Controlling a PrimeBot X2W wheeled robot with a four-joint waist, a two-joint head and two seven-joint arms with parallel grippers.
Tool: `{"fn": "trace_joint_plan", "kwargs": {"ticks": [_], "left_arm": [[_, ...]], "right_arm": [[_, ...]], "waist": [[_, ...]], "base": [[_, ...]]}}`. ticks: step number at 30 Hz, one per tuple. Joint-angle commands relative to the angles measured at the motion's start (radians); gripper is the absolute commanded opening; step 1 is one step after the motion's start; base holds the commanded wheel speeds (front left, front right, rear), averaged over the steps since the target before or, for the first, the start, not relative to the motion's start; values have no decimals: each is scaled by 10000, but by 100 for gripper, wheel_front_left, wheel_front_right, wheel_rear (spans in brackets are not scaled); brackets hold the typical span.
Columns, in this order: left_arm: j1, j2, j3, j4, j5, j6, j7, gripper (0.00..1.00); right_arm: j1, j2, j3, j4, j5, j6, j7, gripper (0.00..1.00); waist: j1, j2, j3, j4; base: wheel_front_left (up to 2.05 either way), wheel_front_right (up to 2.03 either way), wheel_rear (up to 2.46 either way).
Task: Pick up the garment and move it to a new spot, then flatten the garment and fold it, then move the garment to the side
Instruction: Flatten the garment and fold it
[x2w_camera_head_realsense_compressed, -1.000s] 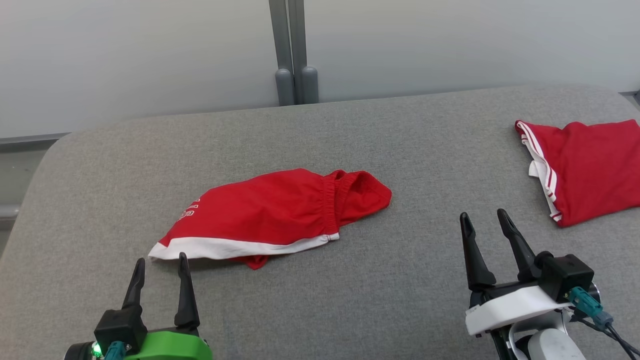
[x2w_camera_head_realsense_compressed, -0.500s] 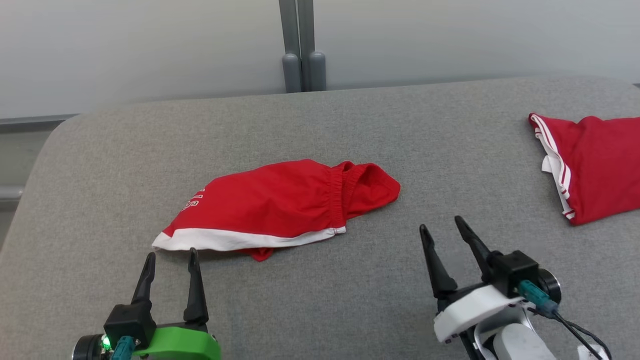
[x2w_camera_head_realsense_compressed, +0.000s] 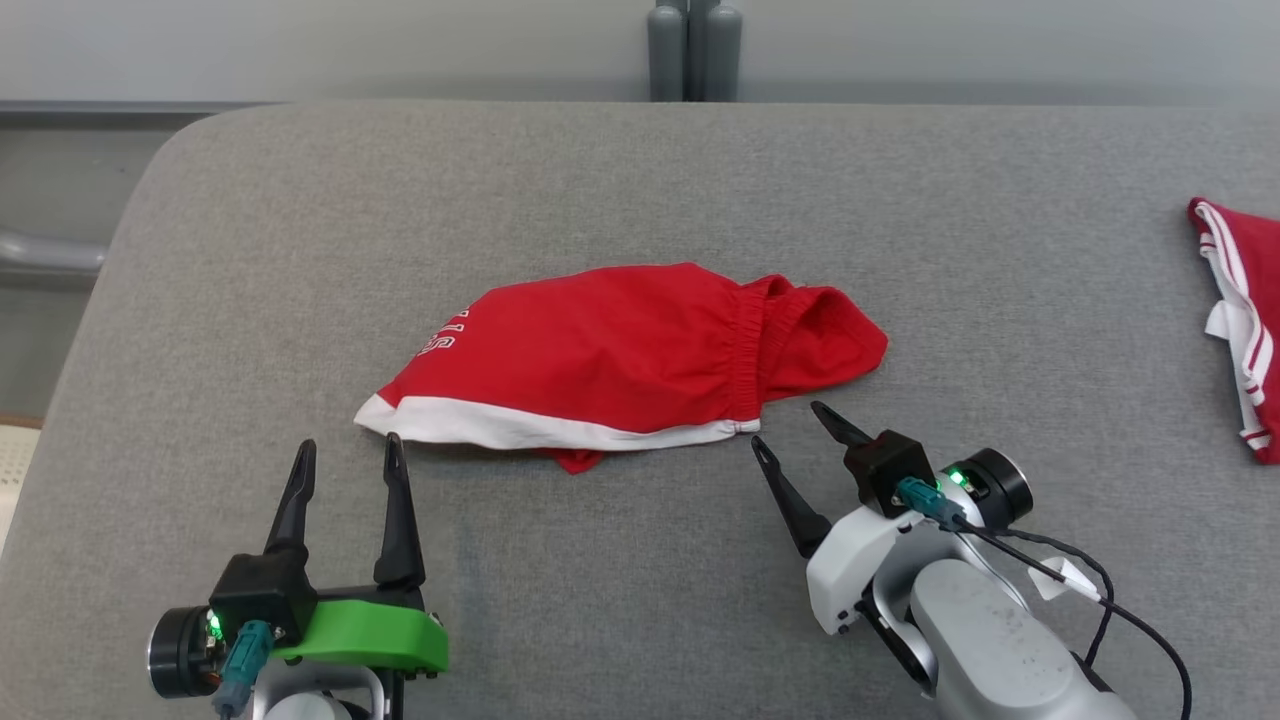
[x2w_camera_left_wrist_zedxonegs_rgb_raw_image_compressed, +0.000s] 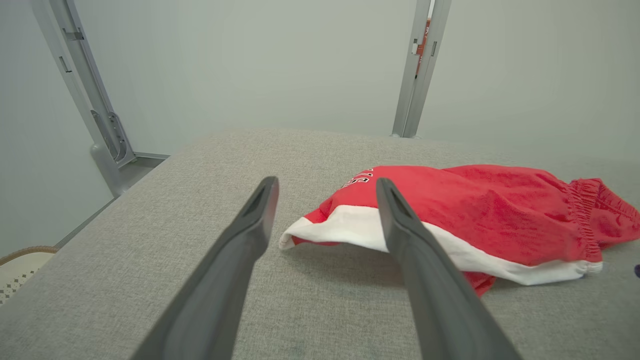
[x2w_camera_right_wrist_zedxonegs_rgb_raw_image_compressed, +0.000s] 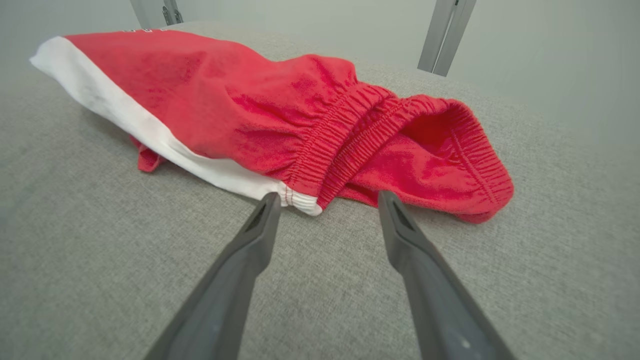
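Roughly, red shorts (x2w_camera_head_realsense_compressed: 640, 350) lay mid grey pad (x2w_camera_head_realsense_compressed: 600, 170), long axis running left-right. Right gripper (x2w_camera_head_realsense_compressed: 787, 423), jaws wide and empty, sat just beside the waistband end, marginally nearer; left gripper (x2w_camera_head_realsense_compressed: 348, 440), likewise wide and empty, pointed at the white hem corner.
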Motion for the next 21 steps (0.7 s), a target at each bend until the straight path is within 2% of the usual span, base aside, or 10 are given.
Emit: {"fn": "trace_joint_plan", "kwargs": {"ticks": [1,11,12,13,14,15,16,21], "left_arm": [[-195,-29,33,-46,57,-47,1,100],[-382,-96,128,-71,136,-65,1,100],[-386,-100,136,-71,143,-68,1,100],[-400,-103,151,-70,156,-71,1,100],[-414,-104,162,-69,163,-75,1,100],[-427,-106,175,-69,173,-77,1,100],[-431,-108,186,-67,173,-74,1,100],[-340,-110,340,-54,157,-67,1,100]], "right_arm": [[-233,-42,97,191,-117,-1,-28,100],[-980,-51,622,979,0,-1,-28,100],[-1024,-50,647,1014,28,-1,-28,81],[-1068,-53,692,1088,50,-1,-28,47],[-1103,-54,721,1138,60,-1,-28,35],[-1140,-50,733,1169,120,-1,-28,11],[-1154,-44,719,1153,178,-1,-28,0],[-883,-46,468,663,765,-1,-28,0]], "waist": [[0,0,479,463],[0,0,861,729],[0,0,878,730],[0,0,896,729],[0,0,906,725],[0,0,913,717],[0,0,912,704],[0,0,847,514]], "base": [[0,0,0],[0,0,0],[0,0,0],[0,0,0],[0,0,0],[0,0,0],[0,0,0],[0,0,0]]}}
